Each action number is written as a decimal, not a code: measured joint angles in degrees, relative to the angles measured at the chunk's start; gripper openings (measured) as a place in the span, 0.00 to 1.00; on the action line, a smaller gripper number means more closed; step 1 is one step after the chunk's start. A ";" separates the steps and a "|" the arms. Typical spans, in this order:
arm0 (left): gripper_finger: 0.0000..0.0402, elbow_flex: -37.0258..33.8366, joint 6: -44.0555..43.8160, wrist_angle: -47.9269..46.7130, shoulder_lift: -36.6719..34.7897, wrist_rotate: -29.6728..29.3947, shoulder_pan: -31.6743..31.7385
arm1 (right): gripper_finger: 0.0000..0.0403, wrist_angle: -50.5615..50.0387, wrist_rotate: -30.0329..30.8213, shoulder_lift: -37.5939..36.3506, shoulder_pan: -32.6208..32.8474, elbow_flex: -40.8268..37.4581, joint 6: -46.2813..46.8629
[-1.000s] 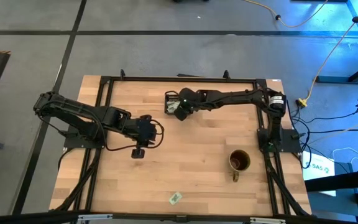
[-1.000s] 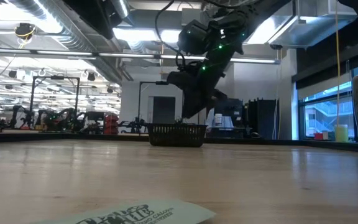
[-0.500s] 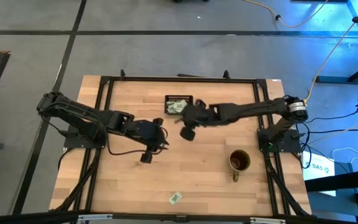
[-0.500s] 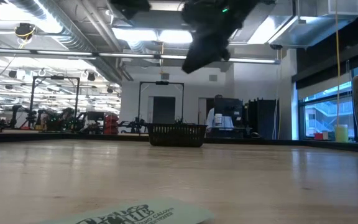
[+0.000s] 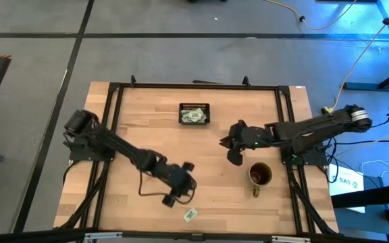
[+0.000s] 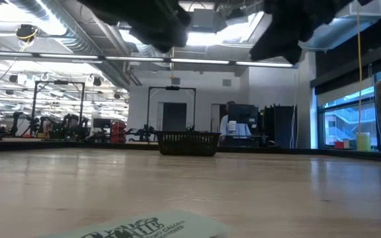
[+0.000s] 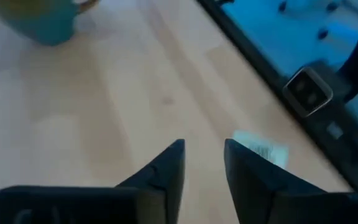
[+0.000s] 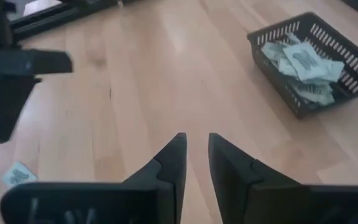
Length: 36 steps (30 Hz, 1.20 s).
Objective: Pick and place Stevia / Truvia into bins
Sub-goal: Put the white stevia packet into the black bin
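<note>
One Stevia / Truvia packet (image 5: pixel 190 214), pale green and white, lies flat near the table's near edge; the low view shows this packet (image 6: pixel 144 228) close up. My left gripper (image 5: pixel 184 190) hangs just short of it, open and holding nothing; the packet (image 7: pixel 263 148) lies beyond one fingertip. The black slatted bin (image 5: pixel 194 114) stands at the far middle with several packets (image 8: pixel 303 62) inside. My right gripper (image 5: pixel 225 140) hovers between bin and mug, its fingers (image 8: pixel 196 149) open by a narrow gap, holding nothing.
A brownish-gold mug (image 5: pixel 260 174) stands right of centre, close under my right arm. A black frame rail (image 5: pixel 181 86) runs round the tabletop. Bare wood lies between the bin and the lone packet.
My left gripper has swung toward the table's near edge and rightward, sinking toward the lone packet. My right gripper has drawn back from over the bin toward the table's right side and risen, ending near the mug. The packet and bin have stayed put.
</note>
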 joint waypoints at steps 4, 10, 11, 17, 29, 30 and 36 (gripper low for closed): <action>0.25 0.00 -6.37 9.24 4.69 -0.05 -2.70 | 0.18 -0.26 0.01 -2.59 0.18 -3.34 0.64; 0.26 4.91 -7.70 8.28 11.36 -6.03 -6.26 | 0.18 -0.20 0.08 -2.15 0.17 -4.45 0.94; 0.26 6.43 -7.64 6.73 12.68 -6.38 -6.60 | 0.18 -0.34 0.08 -2.04 0.17 -4.45 0.92; 0.25 14.05 -8.19 -4.56 18.95 -6.71 -7.95 | 0.18 -0.28 0.04 -1.86 0.21 -4.45 -0.38; 0.25 16.74 -14.08 -10.40 23.32 -6.82 -8.36 | 0.18 -0.42 -0.05 -1.86 0.42 -4.45 -0.55; 0.25 16.76 -14.08 -10.73 23.50 -6.90 -8.42 | 0.18 -0.42 -0.05 -1.86 0.44 -4.45 -0.57; 0.25 17.07 -16.28 -13.00 24.71 -7.75 -9.06 | 0.18 -0.61 -0.05 -1.86 0.46 -4.45 -0.59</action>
